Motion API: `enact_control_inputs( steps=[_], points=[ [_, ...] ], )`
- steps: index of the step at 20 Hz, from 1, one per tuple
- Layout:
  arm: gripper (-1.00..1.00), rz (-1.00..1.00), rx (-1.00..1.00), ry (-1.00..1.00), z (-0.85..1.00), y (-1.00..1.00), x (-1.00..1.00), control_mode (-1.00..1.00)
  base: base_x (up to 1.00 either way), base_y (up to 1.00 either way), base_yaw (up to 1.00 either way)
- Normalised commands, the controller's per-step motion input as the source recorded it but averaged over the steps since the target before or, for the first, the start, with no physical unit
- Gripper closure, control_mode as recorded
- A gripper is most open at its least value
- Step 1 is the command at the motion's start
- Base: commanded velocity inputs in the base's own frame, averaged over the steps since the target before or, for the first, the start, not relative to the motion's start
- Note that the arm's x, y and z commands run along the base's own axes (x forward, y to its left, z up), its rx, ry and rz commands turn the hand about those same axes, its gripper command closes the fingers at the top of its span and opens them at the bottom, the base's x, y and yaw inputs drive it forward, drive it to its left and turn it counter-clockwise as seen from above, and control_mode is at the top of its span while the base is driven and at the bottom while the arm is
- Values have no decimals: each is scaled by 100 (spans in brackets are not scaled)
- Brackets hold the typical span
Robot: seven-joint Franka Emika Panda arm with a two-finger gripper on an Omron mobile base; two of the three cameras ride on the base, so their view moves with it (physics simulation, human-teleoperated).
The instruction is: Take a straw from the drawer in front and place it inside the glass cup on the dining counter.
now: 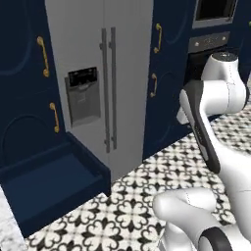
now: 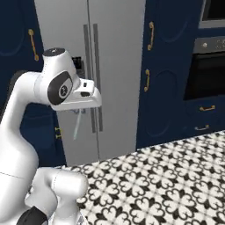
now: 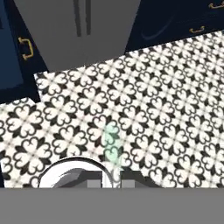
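My gripper [image 2: 79,111] hangs in front of the fridge, pointing down, shut on a pale green translucent straw [image 2: 77,127] that dangles below the hand. In the hand view the straw [image 3: 111,142] runs out from between the two dark fingertips [image 3: 131,176] over the patterned floor, with the gripper [image 3: 113,178] closed around its near end. The navy drawer [image 1: 54,184] stands pulled out at the lower left, its inside bare as far as I can see. The glass cup and the dining counter are out of view.
A grey double-door fridge [image 1: 105,73] stands straight ahead between navy cabinets with brass handles [image 1: 43,56]. A black oven [image 2: 206,74] is built in at the right. Black-and-white tiled floor [image 2: 167,180] lies open to the right. A marble corner [image 1: 6,225] shows at the lower left.
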Motion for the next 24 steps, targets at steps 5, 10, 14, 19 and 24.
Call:
enact_control_inputs(
  steps=[5,10,14,19,24],
  points=[
    [100,0,0,0,0,0,0,100,26,-65,-68],
    [100,0,0,0,0,0,0,100,85,-100,-34],
    [100,0,0,0,0,0,0,100,100,-100,-23],
    [100,0,0,0,0,0,0,100,100,-100,-26],
    [100,0,0,0,0,0,0,100,100,-100,-25]
  ],
)
